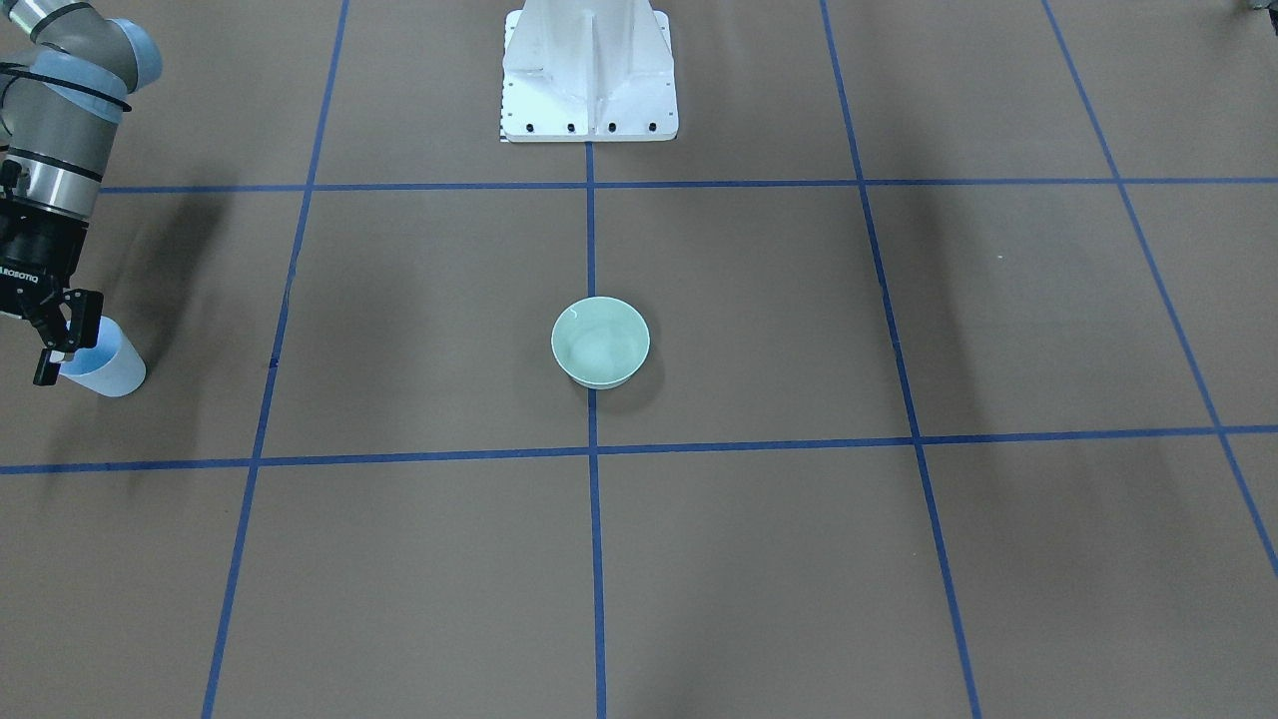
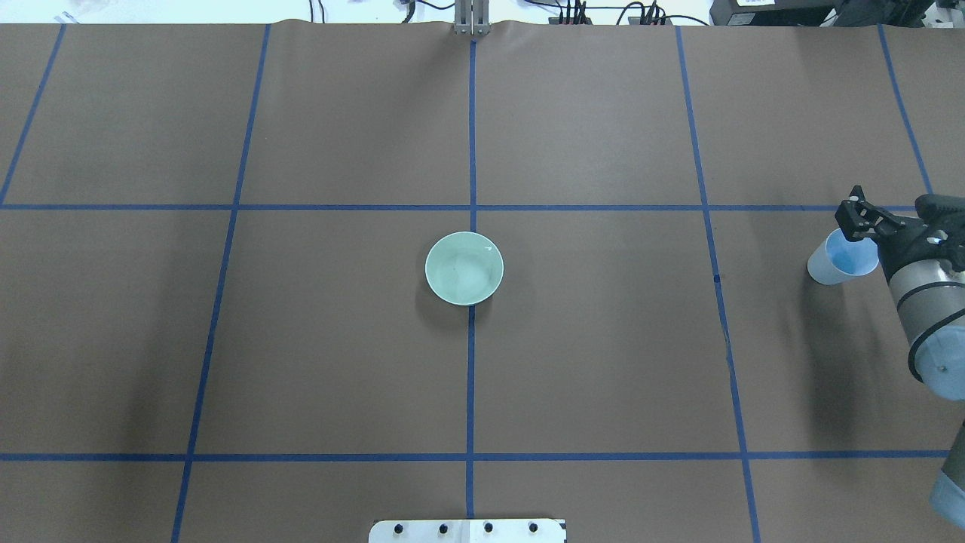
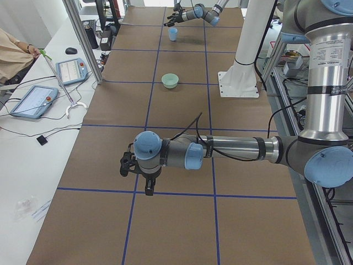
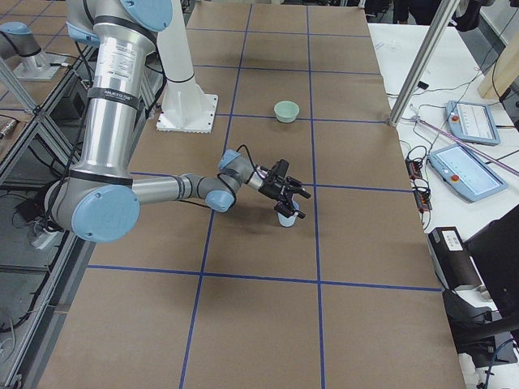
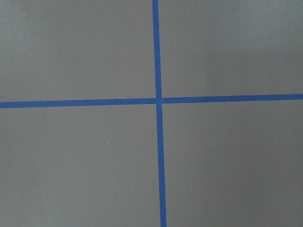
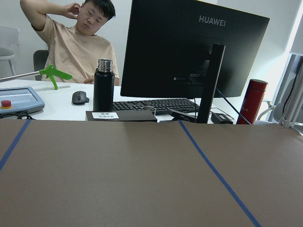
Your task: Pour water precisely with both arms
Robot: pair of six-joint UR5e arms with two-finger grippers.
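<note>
Overhead exterior: right gripper (image 2: 856, 222) is above and beside the light blue plastic cup (image 2: 829, 268), jaws spread — lining up a side grasp, likely. Round pale green bowl (image 2: 464, 268) sits centre; water indiscernible. Left gripper (image 3: 137, 178) — open, empty.

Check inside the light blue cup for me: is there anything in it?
In the overhead view the light blue cup shows a smooth blue interior with no solid item. The right gripper covers part of its rim, and whether it holds clear water cannot be told from here.
</note>
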